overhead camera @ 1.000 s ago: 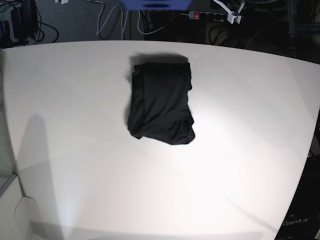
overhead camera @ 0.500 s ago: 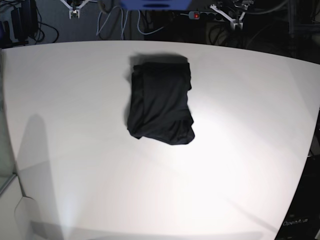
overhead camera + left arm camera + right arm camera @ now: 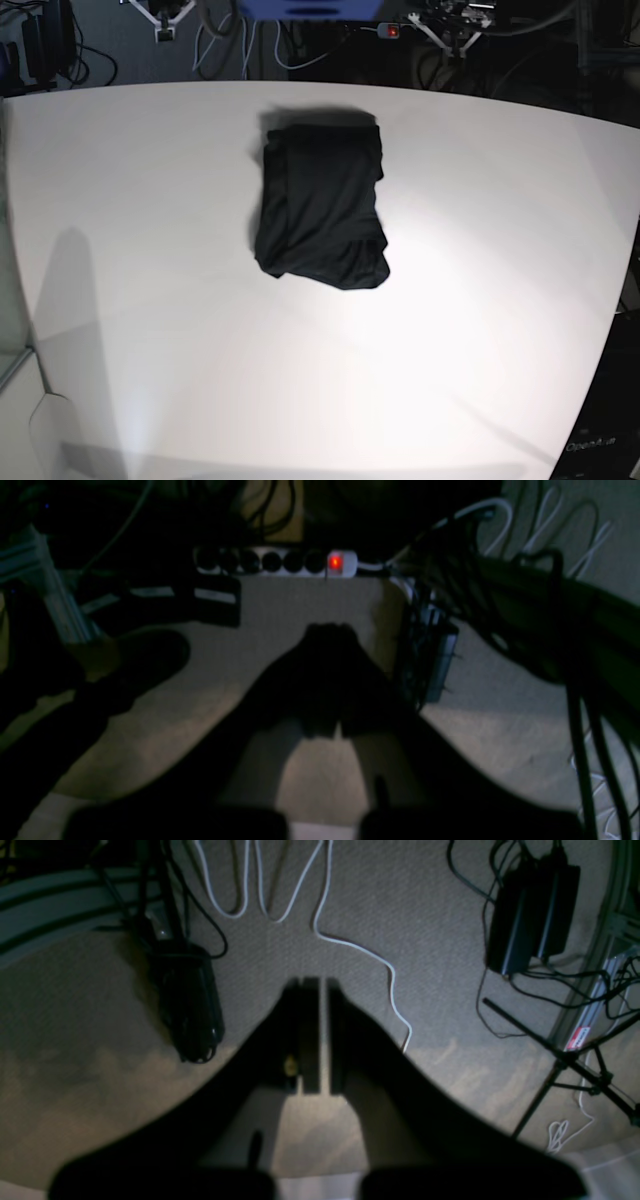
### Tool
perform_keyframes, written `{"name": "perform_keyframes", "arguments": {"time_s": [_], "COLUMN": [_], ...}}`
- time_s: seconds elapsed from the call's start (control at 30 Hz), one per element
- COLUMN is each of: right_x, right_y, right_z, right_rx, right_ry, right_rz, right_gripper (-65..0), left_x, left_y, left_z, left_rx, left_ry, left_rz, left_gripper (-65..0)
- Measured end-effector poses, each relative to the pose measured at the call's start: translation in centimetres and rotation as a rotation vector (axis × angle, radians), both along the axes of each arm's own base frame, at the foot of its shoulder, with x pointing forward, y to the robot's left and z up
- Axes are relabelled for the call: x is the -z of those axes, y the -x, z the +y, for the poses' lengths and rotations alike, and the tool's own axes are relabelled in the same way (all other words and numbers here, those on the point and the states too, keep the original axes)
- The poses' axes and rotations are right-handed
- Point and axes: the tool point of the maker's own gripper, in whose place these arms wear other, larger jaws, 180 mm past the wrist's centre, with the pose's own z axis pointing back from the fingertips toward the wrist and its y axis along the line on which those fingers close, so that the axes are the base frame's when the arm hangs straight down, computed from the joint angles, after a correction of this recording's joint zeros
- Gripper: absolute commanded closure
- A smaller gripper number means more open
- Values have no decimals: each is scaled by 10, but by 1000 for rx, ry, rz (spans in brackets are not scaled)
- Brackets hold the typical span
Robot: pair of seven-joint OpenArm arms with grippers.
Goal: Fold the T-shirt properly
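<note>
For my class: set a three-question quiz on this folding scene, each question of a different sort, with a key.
1. True or false: the shirt lies folded in a compact bundle on the table.
2. Multiple choice: the right gripper holds A) a sleeve B) a cable C) nothing.
3. Fill in: in its wrist view, the left gripper hangs above the ____, near a power strip with a red light.

Key: 1 true. 2 C, its jaws are shut, with only carpet beyond them. 3 floor.
</note>
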Motion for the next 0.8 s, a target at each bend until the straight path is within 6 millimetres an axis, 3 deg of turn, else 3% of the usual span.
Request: {"name": "perform_keyframes", "arguments": {"time_s": [0.23,0.8], "right_x": [-2,-1], "right_y": [-3,-3], "right_z": [-10,-4], "right_rx": [-10,-5], "right_ry": [68,62], "right_rz": [-4,-4], "right_gripper": [-3,-3], "left_x": [0,-1], "left_y": [-5,-6], "left_z": [0,1], "left_rx": [-1,2], "left_ry": [-1,0], "left_rz": [-9,-9], "left_gripper": [0,0]}}
